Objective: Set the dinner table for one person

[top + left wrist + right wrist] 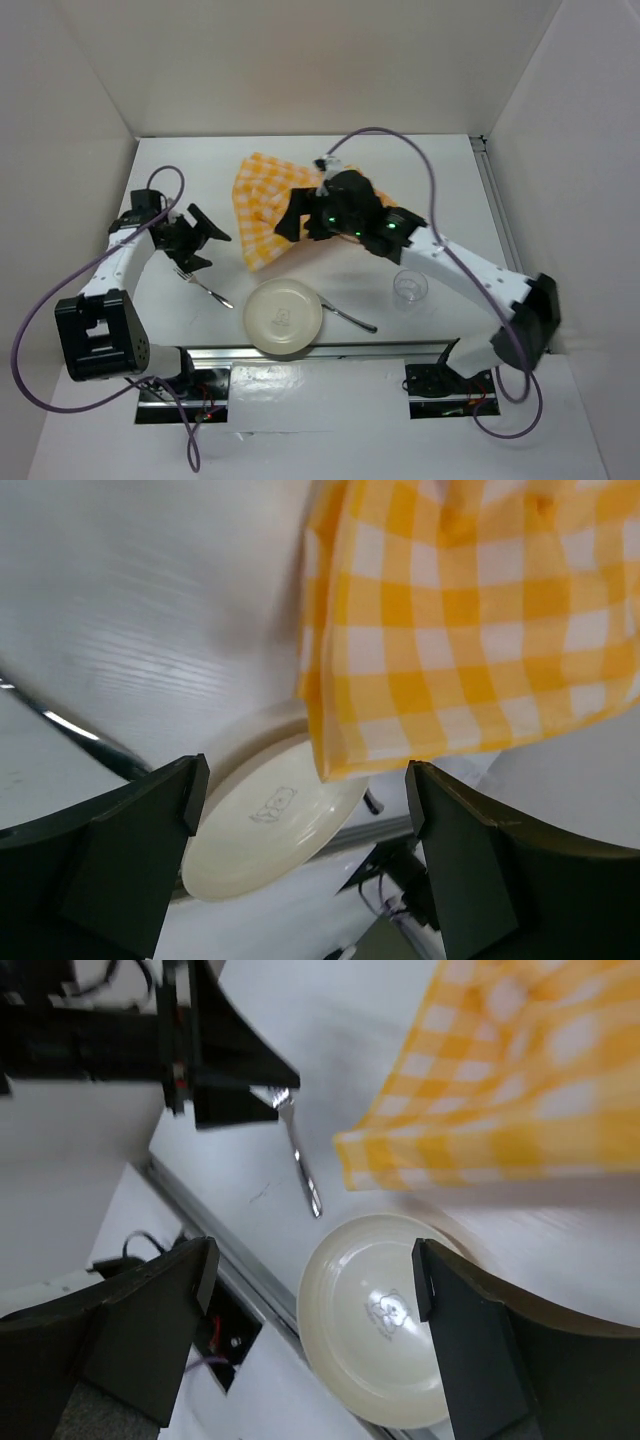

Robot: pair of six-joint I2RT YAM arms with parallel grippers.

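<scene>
Saw the white surface (pixel 440 170) under both arms, carrying everything. Found a yellow checked cloth (pixel 262 190) near its middle, with the right pincer (pixel 312 1260) spread apart and empty over the cloth's near edge. Noted the left pincer (pixel 305 780) likewise gaping, left of the cloth. Spotted a plate (pixel 284 317) by the near rail, a clear cup (pixel 410 287) to its right, a fork (pixel 205 288) to its left.

The dinner table (pixel 180 170) is big, flat and white, with a metal rail (pixel 330 350) along its near edge. A round cream plate (pixel 284 317) sits by that rail. A fork (pixel 203 285) lies to its left. Another silver piece of cutlery (pixel 348 316) lies just beside its right. A clear cup (pixel 410 287) stands further right. A yellow-and-white checked cloth (pixel 270 200) lies behind the plate.
</scene>
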